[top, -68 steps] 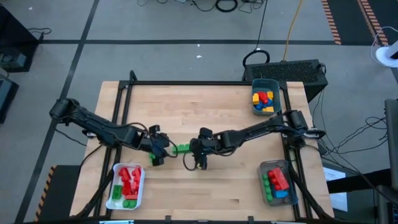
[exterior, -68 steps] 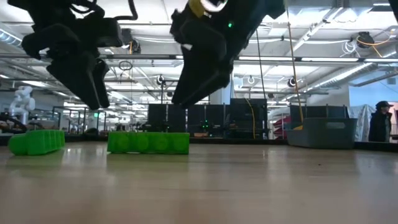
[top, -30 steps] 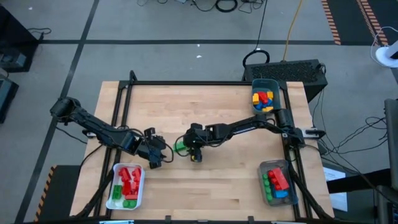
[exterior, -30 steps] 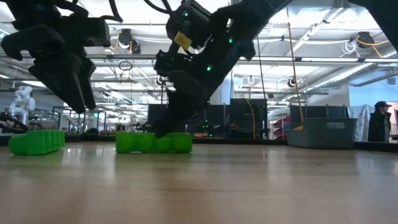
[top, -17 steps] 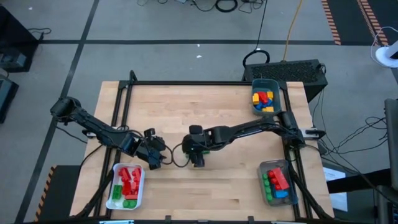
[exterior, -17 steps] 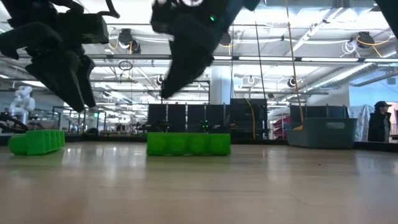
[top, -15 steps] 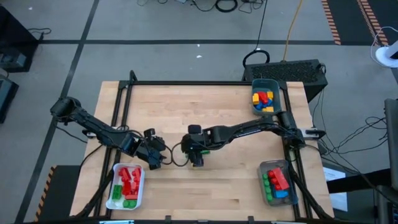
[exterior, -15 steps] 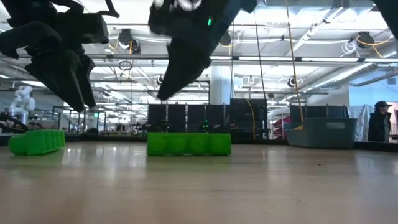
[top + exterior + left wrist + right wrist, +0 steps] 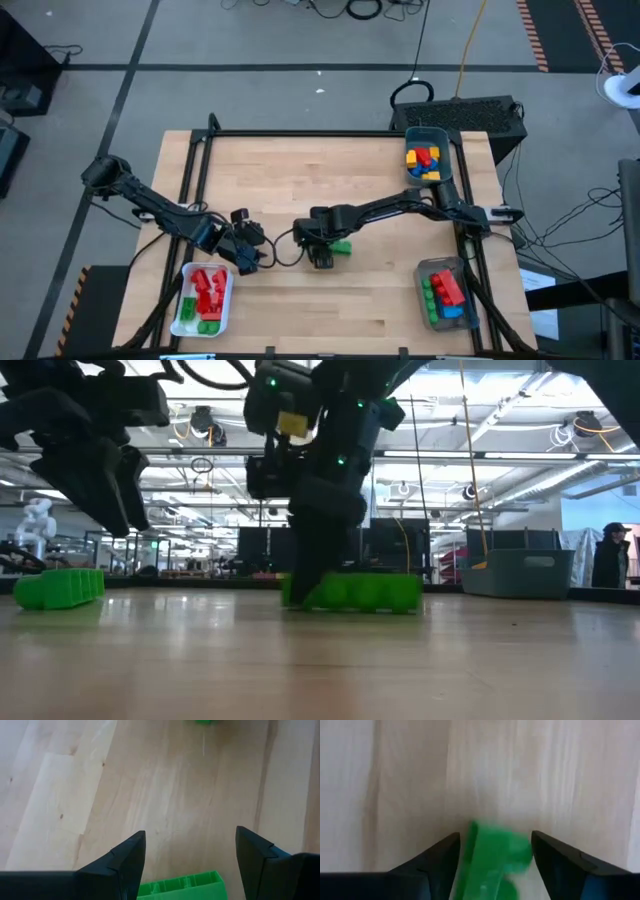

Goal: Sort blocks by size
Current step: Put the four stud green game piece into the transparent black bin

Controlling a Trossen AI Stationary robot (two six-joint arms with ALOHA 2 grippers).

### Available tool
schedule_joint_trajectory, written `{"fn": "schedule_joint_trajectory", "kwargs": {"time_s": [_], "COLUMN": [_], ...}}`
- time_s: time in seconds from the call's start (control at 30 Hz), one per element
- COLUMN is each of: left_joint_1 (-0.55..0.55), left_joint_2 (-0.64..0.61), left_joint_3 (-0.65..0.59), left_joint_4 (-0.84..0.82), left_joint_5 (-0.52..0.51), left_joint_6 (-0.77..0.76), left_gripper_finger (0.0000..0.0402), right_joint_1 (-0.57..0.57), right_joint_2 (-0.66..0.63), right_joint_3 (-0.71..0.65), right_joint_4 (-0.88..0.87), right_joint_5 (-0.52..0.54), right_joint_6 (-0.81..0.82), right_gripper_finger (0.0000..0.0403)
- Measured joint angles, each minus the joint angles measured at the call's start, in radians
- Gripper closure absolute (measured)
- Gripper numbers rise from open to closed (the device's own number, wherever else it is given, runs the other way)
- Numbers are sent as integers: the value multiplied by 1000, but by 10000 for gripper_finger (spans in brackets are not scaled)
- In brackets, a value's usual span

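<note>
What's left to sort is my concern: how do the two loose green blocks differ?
The middle green block sits between the low right claw's open fingers; the left green block lies below the higher left claw. The middle one looks longer in the low view. Both are green and lie flat.

The counter [image 9: 300, 170] is pale wood, planked and smooth with a soft sheen, edged by a dark metal frame [image 9: 300, 133]. The green brick [image 9: 360, 591] by the right hand [image 9: 322, 258] looks like glossy moulded plastic, studs catching the light; another green brick [image 9: 182, 886] under the left hand [image 9: 250, 262] has the same shine. Both hands' fingers [image 9: 125, 857] are matt black plastic. The bins [image 9: 428, 138] look like smooth plastic, and the floor [image 9: 250, 40] is dull grey
</note>
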Motion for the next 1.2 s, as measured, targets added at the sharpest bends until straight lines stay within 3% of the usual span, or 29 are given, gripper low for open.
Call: {"fn": "schedule_joint_trajectory", "kwargs": {"time_s": [0.23, 0.5, 0.77, 1.07, 1.2], "left_joint_1": [0, 0, 0, 0, 0], "left_joint_2": [0, 0, 0, 0, 0], "left_joint_3": [0, 0, 0, 0, 0], "left_joint_4": [2, 4, 9, 53, 50], "left_joint_5": [-14, -38, -55, -68, -68], "left_joint_6": [1, 8, 9, 36, 34], "left_gripper_finger": [183, 183, 183, 183, 183], "right_joint_1": [0, 1, 5, 32, 65], "right_joint_2": [2, -2, -19, -57, -122], "right_joint_3": [0, 1, 18, 177, 217], "right_joint_4": [-60, -123, -245, -524, -604], "right_joint_5": [-7, -7, -2, 6, 94], "right_joint_6": [34, 135, 186, 279, 357], "right_gripper_finger": [171, 250, 252, 252, 252]}}
